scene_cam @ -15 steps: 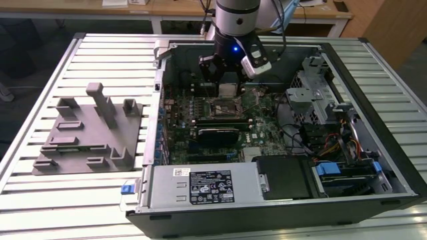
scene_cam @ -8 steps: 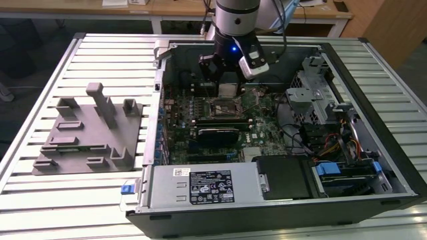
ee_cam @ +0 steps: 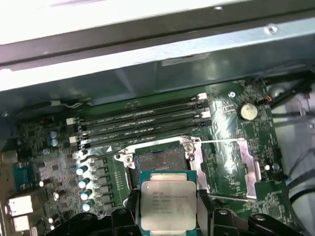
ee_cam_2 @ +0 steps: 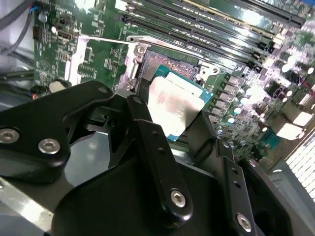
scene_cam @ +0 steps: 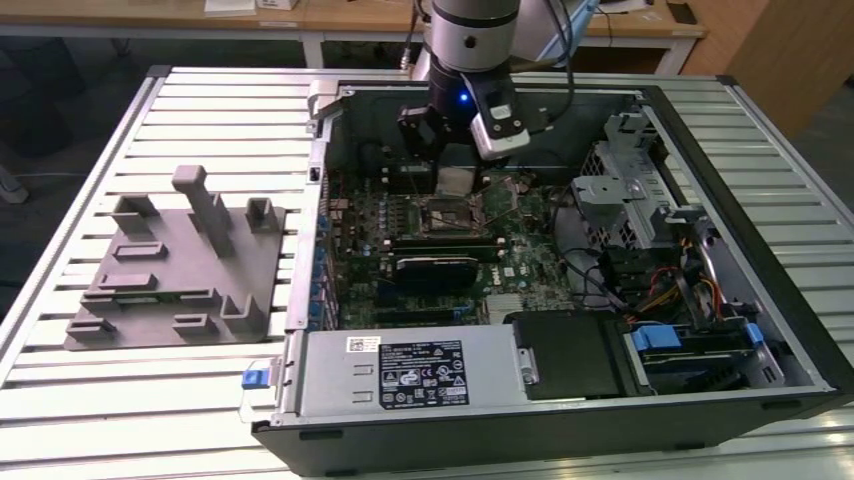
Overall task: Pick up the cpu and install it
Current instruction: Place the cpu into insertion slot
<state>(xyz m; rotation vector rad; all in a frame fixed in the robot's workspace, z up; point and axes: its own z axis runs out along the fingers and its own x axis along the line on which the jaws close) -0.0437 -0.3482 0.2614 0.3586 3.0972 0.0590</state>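
My claw (scene_cam: pixel 461 168): narrowed onto the cpu, one black finger on each of two opposite edges; the fingers (ee_cam_2: pixel 150 142) show on either side of the chip in the second wrist view.
Cpu (ee_cam: pixel 168 204): held in my grip with its pale silver top facing the first wrist camera. It hangs inside the computer over the motherboard, just above the socket and not seated in it.
Socket (ee_cam: pixel 156 161): open, with its dark square bed bare and directly beyond the chip in both wrist views.
Load plate (ee_cam: pixel 246 169): a shiny metal frame swung back beside the socket.
Lever (ee_cam: pixel 219 142): a thin metal rod lying across from the socket's corner to the load plate.
Memory slots (ee_cam: pixel 142 122): four long dark rows, parallel, on the far side of the socket from me.
Coin battery (ee_cam: pixel 247 110): a round silver disc near one end of the memory slots.
Motherboard (scene_cam: pixel 527 235): green, lying flat on the floor of the case.
Computer case (scene_cam: pixel 747 215): black tower on its side, with the side panel off.
Power supply (scene_cam: pixel 387 375): a grey box along the near wall of the case.
Black block (scene_cam: pixel 574 355): glossy-topped, just beside the power supply.
Drive cage (scene_cam: pixel 627 190): grey metal, towards the exterior view's right.
Grey plastic fixture (scene_cam: pixel 174 265): outside the case, on the exterior view's left.
Slatted table (scene_cam: pixel 80 400): carries both the case and the fixture.
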